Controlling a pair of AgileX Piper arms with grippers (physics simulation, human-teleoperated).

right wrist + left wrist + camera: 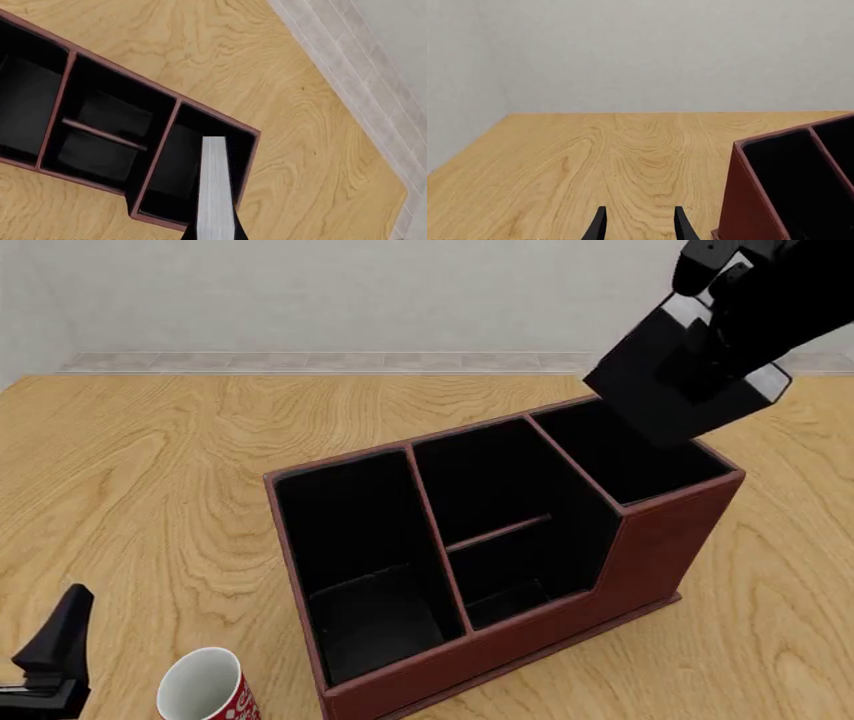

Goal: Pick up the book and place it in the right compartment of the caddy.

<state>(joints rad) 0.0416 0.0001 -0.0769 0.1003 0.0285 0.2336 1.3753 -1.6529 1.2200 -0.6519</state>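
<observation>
The book (215, 187) is hanging in the air above the right compartment (627, 455) of the caddy (641, 550), gripped in the right gripper (214, 231). In the right wrist view its white page edges are facing the camera as a narrow pale strip, with the gripper's dark fingers pressing in on either side of its near end, closed onto the covers. In the front view the book (667, 375) is showing as a black slab tilting over the compartment's back corner, not yet inside the walls.

The caddy is sitting on the wooden table (160, 460), turned at an angle, its tall narrow section toward the right, the middle section with its crossbar (497, 531) next, and the wide section on the left.

The left gripper (639, 225) is waiting low at the table's near left, its two fingertips standing apart with nothing between them. A white-and-red cup (204, 687) is standing just beside it, near the caddy's front left corner
</observation>
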